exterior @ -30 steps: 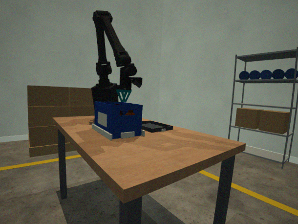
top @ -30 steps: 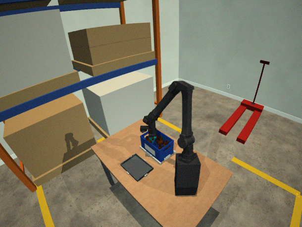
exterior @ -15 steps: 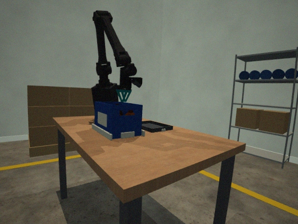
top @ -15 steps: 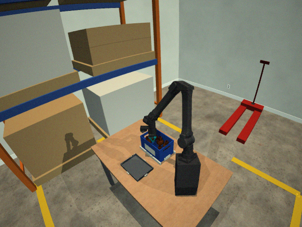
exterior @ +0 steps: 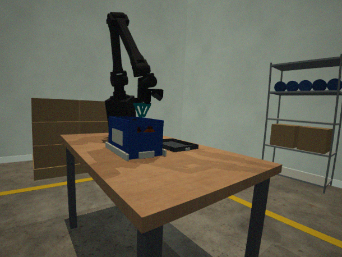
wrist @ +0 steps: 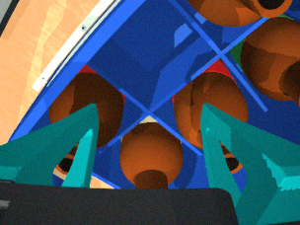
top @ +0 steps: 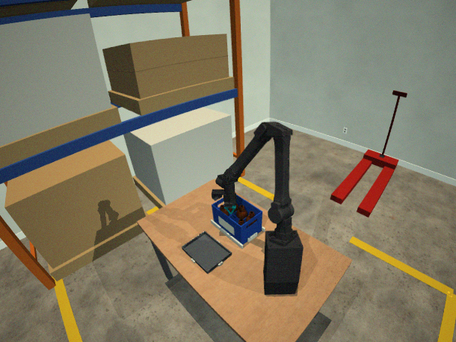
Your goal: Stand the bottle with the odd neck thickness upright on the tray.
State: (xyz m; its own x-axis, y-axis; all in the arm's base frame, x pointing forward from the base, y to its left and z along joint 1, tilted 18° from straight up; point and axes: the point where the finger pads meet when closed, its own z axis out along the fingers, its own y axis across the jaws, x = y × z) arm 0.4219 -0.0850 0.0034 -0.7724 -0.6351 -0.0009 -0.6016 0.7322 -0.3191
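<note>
A blue crate (top: 235, 225) (exterior: 134, 137) (wrist: 148, 61) stands on the table and holds several brown bottles upright in its cells. My gripper (top: 230, 210) (exterior: 142, 112) (wrist: 149, 112) with teal fingers is open and hangs just over the crate's top. In the wrist view one brown bottle (wrist: 150, 154) stands between the two fingers, with a bottle (wrist: 82, 108) to its left and another (wrist: 211, 104) to its right; the fingers do not touch it. Two more bottles (wrist: 272, 55) stand farther off. The dark tray (top: 206, 252) (exterior: 179, 145) lies empty beside the crate.
The arm's black base (top: 282, 261) stands on the table next to the crate. Large cardboard boxes (top: 71, 201) on a rack stand behind the table. A red pallet jack (top: 364, 183) is on the floor to the right.
</note>
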